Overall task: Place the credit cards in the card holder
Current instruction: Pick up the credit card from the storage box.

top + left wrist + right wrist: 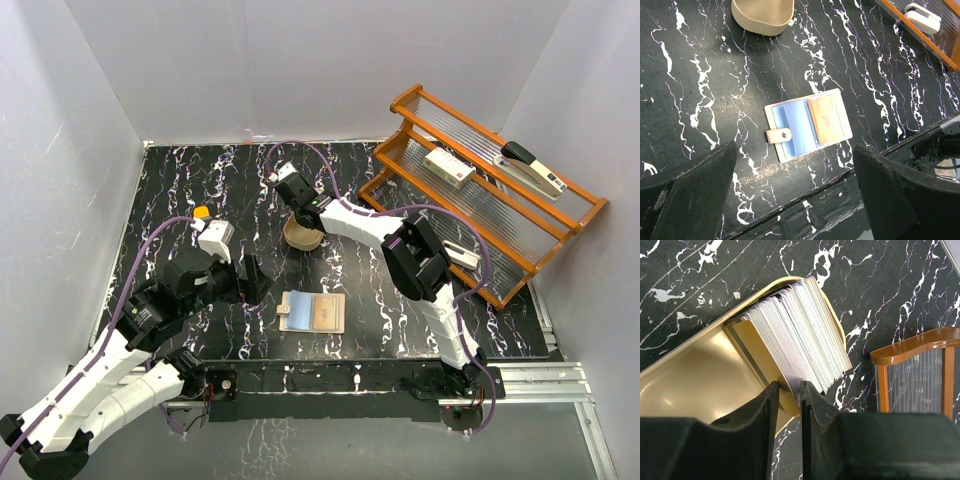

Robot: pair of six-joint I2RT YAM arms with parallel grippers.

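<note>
The tan card holder [313, 312] lies open and flat on the black marbled table, with blue inner slots, an orange card in one slot and its tab to the left; it also shows in the left wrist view [807, 125]. My left gripper [250, 281] [795, 147] is open and empty, hovering just left of it by the near table edge. The credit cards [800, 330] stand as a thick pale stack in the gold tray [695, 385] [302, 238]. My right gripper [304, 220] [789, 386] is over the tray, its jaws narrowly apart astride the stack's lower corner.
An orange wooden rack [480, 200] stands at the right, holding a stapler [535, 168], a white box with a red mark [448, 168] and a small white item [462, 255] [922, 11]. Its post [910, 352] is close to the tray. White walls enclose the table.
</note>
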